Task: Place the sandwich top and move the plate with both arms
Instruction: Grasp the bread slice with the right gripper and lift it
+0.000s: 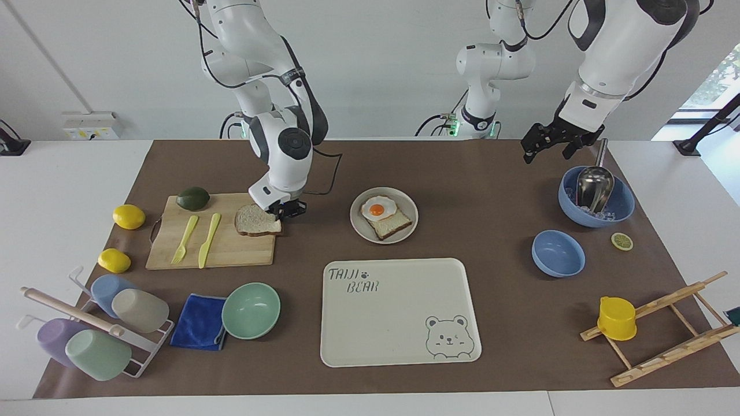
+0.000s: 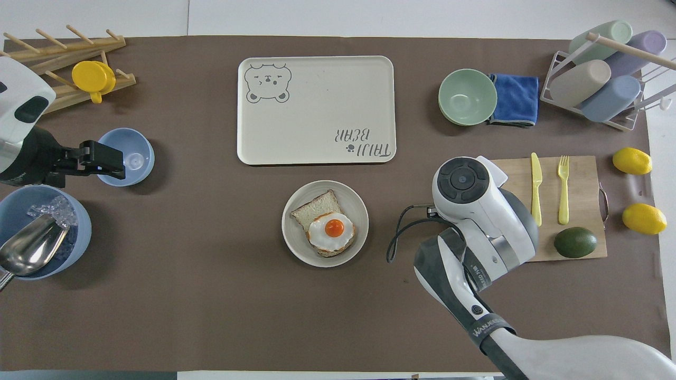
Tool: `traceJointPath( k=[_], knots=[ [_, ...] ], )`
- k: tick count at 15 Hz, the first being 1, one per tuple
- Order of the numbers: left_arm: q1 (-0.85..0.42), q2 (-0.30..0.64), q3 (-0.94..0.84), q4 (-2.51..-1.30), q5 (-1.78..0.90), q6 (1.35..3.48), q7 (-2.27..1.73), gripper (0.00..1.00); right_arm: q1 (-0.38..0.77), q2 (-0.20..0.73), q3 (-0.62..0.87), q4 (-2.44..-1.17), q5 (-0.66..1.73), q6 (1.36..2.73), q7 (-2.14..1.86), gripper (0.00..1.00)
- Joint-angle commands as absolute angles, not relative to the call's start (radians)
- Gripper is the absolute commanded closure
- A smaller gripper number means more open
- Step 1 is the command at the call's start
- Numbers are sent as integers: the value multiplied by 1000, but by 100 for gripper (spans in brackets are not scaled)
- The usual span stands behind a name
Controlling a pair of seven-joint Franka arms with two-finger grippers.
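"TAIJI BEAR" lettering on cream tray (image 1: 399, 341), near plate (image 1: 357, 222).

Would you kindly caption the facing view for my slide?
Right gripper shut on the sandwich top at the cutting board; left gripper waits open above the table.

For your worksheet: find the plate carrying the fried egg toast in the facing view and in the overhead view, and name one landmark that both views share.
Facing view: the plate sits near the middle, just above the bear-printed tray, so nearer to the robots than it.
Overhead view: the plate sits near the middle, just below the tray.
Shared landmark: the tray, beside the plate in both views.
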State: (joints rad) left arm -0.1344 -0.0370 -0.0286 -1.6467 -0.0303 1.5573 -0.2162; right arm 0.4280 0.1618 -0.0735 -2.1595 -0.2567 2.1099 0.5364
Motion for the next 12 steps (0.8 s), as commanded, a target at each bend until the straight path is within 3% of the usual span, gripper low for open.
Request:
traceJointPath(
  k=[1,8,12],
  knots=[
    [-127,-69,-28,-1689,-43,1585,-207,0,413,147,-74,-2135,-264,2071,471,100],
    [-127,-68,-28,-1690,-41,1586,-207,0,437,155,-68,-1910,-262,1803,440,100],
    [-126,-69,-28,-1690,-43,1588,-206,0,532,181,-64,-1769,-256,1663,462,100]
  ],
)
